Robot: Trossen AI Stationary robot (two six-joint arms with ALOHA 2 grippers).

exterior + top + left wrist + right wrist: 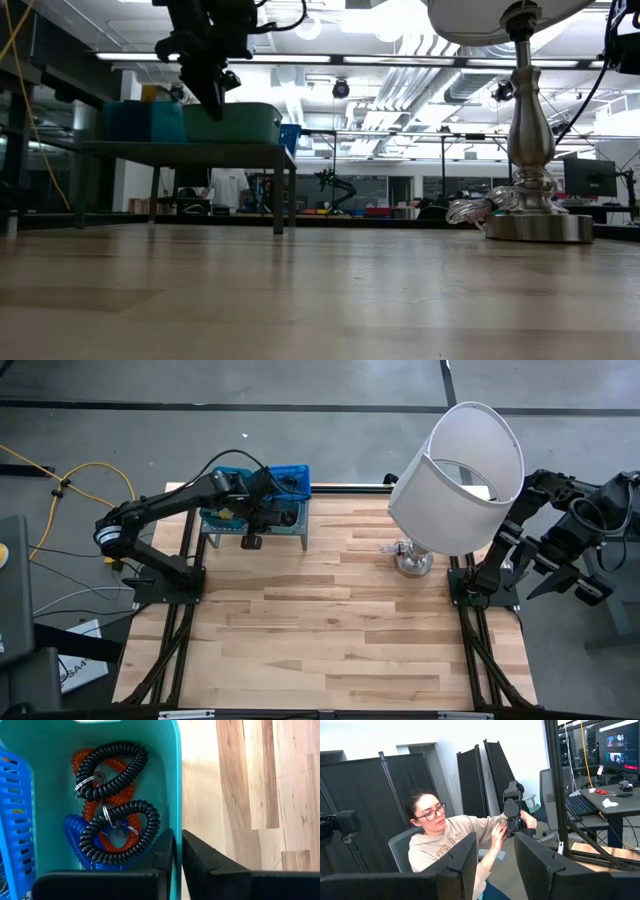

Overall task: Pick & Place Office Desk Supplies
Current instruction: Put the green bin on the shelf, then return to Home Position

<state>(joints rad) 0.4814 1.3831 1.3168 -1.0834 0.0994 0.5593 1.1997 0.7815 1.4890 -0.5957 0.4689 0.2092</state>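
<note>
The supplies that show are coiled wrist bands in a teal tray (172,780): two black coils (115,767) (120,832), two orange coils (107,795) and a blue coil (75,835), lying tangled on the tray's floor. The tray (215,517) stands on the grey rack (255,535) at the table's far left. My left gripper (178,855) (251,542) (217,95) points down over the tray's near wall, shut to a thin slit, holding that wall. My right gripper (496,865) is open and waits off the table's right edge, beside the lamp. My left gripper stands with its fingertips (219,100) level with the rim of the teal tray's wall (174,820), coming from above.
A blue perforated basket (287,480) (15,820) sits beside the teal tray on the rack (185,150). The white-shaded lamp (460,470) stands on its metal base (413,562) (535,225) at the far right. A seated person (445,845) shows beyond the table.
</note>
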